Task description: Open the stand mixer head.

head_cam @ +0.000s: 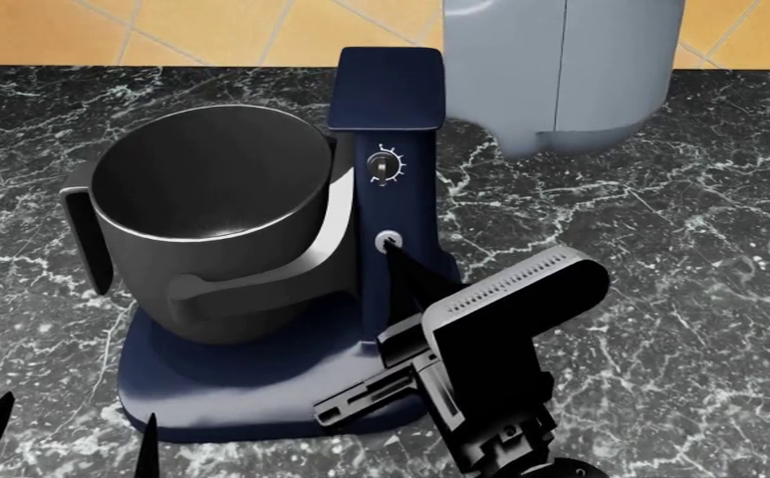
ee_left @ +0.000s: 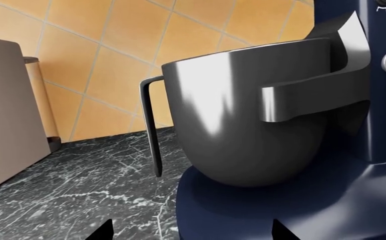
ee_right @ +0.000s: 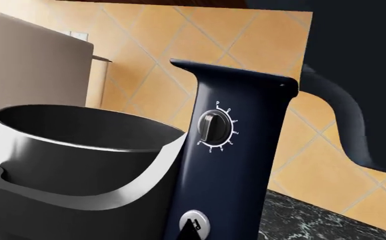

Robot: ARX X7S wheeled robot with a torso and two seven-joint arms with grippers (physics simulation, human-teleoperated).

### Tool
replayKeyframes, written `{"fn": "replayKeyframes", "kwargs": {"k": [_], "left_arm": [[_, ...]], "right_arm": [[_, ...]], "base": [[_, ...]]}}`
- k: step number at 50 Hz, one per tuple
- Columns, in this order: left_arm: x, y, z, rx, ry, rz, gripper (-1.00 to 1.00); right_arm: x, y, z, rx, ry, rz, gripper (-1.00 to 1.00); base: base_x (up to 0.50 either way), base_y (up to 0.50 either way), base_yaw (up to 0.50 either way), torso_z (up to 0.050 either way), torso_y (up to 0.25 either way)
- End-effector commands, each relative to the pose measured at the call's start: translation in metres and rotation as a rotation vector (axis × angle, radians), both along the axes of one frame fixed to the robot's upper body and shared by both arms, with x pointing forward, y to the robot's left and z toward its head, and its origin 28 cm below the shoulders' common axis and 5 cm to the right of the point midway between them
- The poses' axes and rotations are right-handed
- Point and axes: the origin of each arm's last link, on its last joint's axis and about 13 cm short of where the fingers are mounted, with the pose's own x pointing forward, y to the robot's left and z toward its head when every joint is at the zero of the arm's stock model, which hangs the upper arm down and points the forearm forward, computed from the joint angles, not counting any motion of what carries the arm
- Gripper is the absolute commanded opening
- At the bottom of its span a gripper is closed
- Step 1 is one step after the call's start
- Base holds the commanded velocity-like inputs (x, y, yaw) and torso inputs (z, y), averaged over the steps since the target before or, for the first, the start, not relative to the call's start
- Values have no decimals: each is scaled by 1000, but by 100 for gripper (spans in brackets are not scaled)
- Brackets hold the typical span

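Observation:
The light grey stand mixer head (head_cam: 564,70) is raised off the navy column (head_cam: 385,149), whose flat top is bare. No whisk shows. In the right wrist view the head is a dark shape (ee_right: 359,75) above and beside the column (ee_right: 239,150). The dark grey bowl (head_cam: 212,199) sits on the navy base (head_cam: 225,398). My right gripper (head_cam: 391,257) looks shut, its tip touching the round white button (ee_right: 194,220) below the dial (ee_right: 212,125). My left gripper (ee_left: 193,235) is open and empty, low in front of the base and bowl (ee_left: 246,115).
Black marble counter (head_cam: 677,299) all round the mixer, orange tiled wall (ee_left: 126,50) behind. A beige box-like appliance (ee_left: 6,110) stands on the counter beside the bowl's handle (ee_left: 151,125). My right arm (head_cam: 491,349) lies over the base's front right corner.

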Motion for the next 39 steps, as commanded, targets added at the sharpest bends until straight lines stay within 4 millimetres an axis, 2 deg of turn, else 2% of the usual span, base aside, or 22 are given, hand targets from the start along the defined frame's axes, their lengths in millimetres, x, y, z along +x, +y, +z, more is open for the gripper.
{"fn": "replayKeyframes", "kwargs": {"k": [1, 12, 39], "left_arm": [[4, 1, 0, -10, -39, -11, 100], [3, 3, 1, -20, -42, -5, 100], [2, 4, 2, -27, -48, -5, 100]], "right_arm": [[4, -1, 24, 40, -125, 6, -100], [5, -2, 27, 86, -148, -54, -100], [5, -2, 27, 45, -161, -38, -100]], "base": [[0, 0, 0, 0, 0], [0, 0, 0, 0, 0], [0, 0, 0, 0, 0]]}}
